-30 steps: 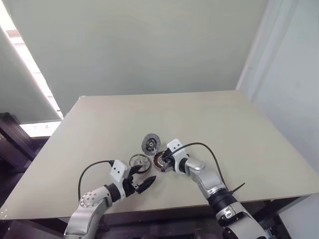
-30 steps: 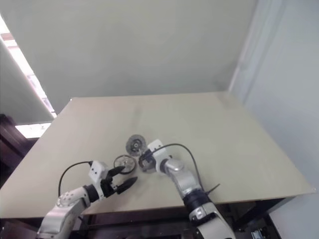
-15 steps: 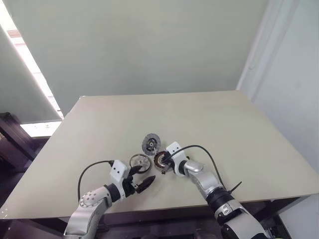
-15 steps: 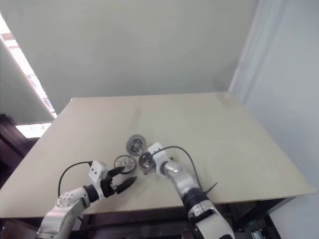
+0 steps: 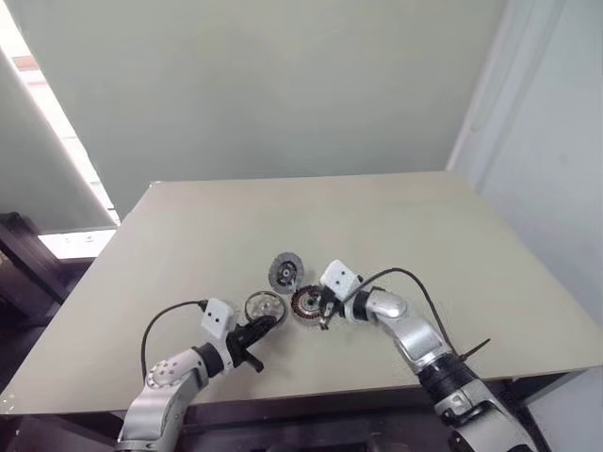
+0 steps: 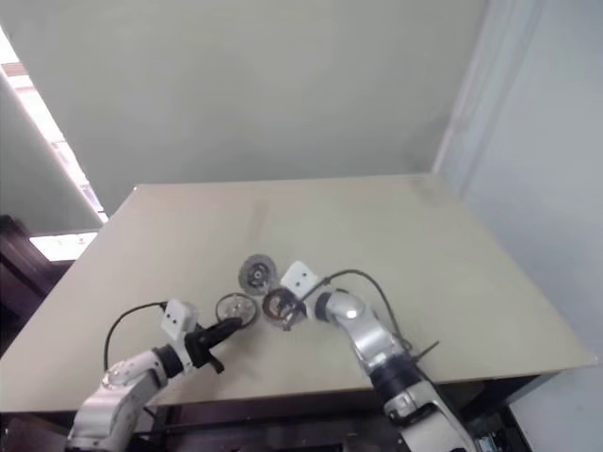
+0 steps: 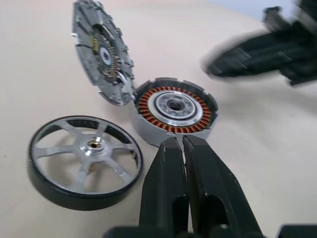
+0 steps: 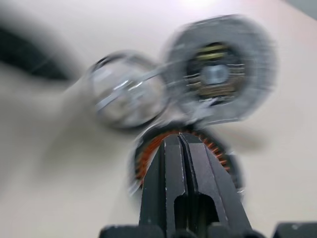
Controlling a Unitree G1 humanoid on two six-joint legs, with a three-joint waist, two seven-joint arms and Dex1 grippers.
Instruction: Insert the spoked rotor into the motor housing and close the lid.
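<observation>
Nearest you, by the table's [image 5: 188, 235] front edge, your left gripper [image 5: 267, 323] has its two black fingers pressed together on nothing, tips just short of the spoked rotor [image 5: 265, 306]. The rotor lies flat on the table, well in from the front edge and left of centre, its rim free of any grip. Just to its right sits the motor housing [image 5: 307, 302], copper windings facing up, open. Your right gripper [image 5: 324, 311] hovers at the housing's right side, fingers closed and empty; whether it touches the housing is not clear. Just beyond the rotor and housing, toward the table's middle, the lid [image 5: 285, 271] rests propped, tilted against the housing's rim.
</observation>
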